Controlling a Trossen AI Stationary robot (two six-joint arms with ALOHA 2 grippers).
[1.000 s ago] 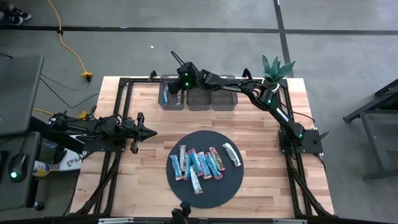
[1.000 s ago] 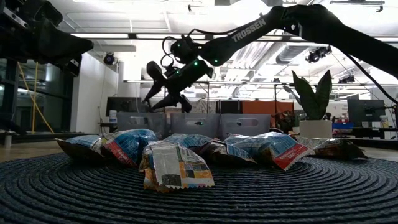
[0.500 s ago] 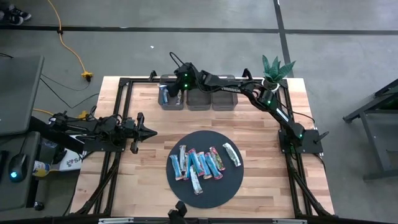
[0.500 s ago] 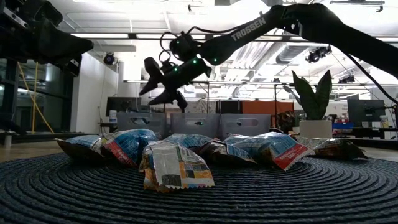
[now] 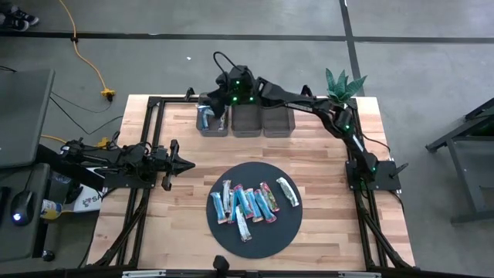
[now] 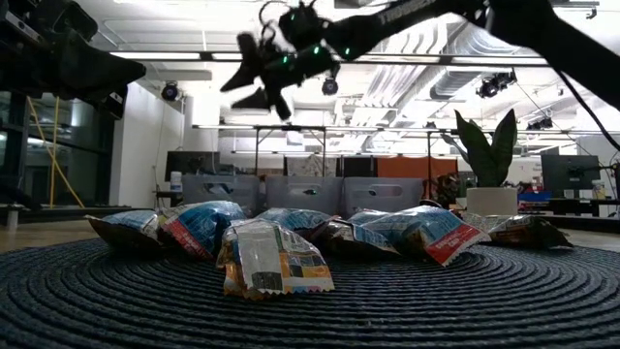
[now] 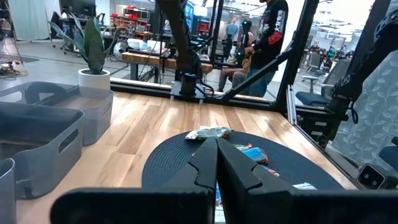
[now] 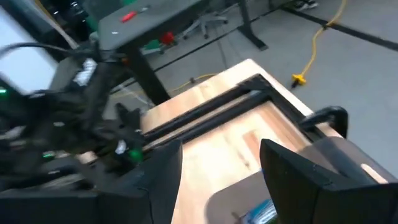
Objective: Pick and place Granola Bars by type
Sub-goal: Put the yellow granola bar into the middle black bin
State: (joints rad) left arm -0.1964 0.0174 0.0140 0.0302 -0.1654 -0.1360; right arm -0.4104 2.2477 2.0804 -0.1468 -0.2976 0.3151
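Observation:
Several granola bars (image 5: 251,202), mostly light blue with some red and one silver-white, lie side by side on a round dark mat (image 5: 266,235); the low view shows them close up (image 6: 276,257). More than one bar (image 5: 204,117) lies in the leftmost of three grey bins (image 5: 212,130) at the table's far edge. My right gripper (image 5: 220,106) hangs open and empty high above that bin (image 6: 254,85); its wrist view looks out past the spread fingers (image 8: 221,162) over the table's edge. My left gripper (image 5: 185,164) waits shut at the table's left side (image 7: 217,165).
Two more grey bins (image 5: 247,122) (image 5: 278,122) stand right of the first. A potted plant (image 5: 343,85) is at the far right corner. A black frame rail (image 5: 150,154) edges the table. People stand in the room beyond (image 7: 270,37).
My right gripper, open throughout, has risen from just above the leftmost bin to well above it and tipped more level. The bars on the mat and those in the bin have stayed where they were.

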